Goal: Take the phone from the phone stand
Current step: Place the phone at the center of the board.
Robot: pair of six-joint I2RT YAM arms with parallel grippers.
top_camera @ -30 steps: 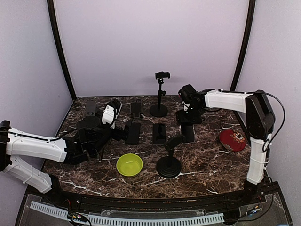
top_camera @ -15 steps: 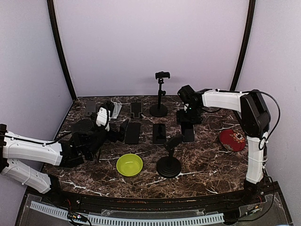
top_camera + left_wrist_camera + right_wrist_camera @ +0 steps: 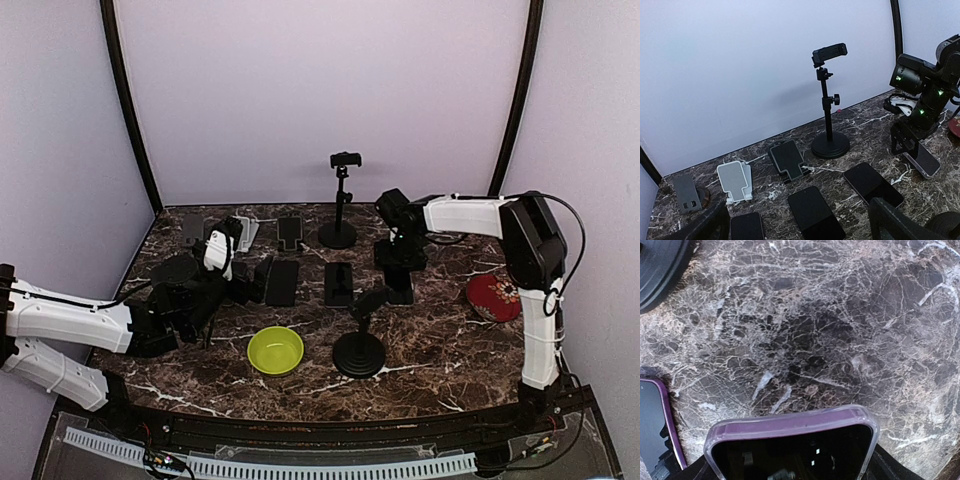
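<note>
Right gripper [image 3: 905,144]: clamped across the width of the phone [image 3: 790,440], jaws standing wide around its purple case.
Phone position: end-down between the fingers, low over the table [image 3: 450,340] toward its far right; whether it touches the marble cannot be told.
Nearest neighbour: second phone [image 3: 923,159], pale-rimmed, lying flat just beside the right gripper.
Tall stand [image 3: 829,100]: left of the held phone and apart from it, round base on the table, clamp at the top.
Near stand [image 3: 360,340]: round base, bent head, toward the front edge.
Left gripper [image 3: 248,287]: spread fully, gripping nothing, high over the left half.
Surface: glossy dark brown marble pattern with white veins; black phones [image 3: 282,282] lie flat mid-table, a green bowl [image 3: 275,350] sits near the front, a red patterned disc [image 3: 494,297] at the right.
Room: plain pale lilac walls [image 3: 320,90] on three sides, with black curved poles [image 3: 128,120] rising at the back corners.
</note>
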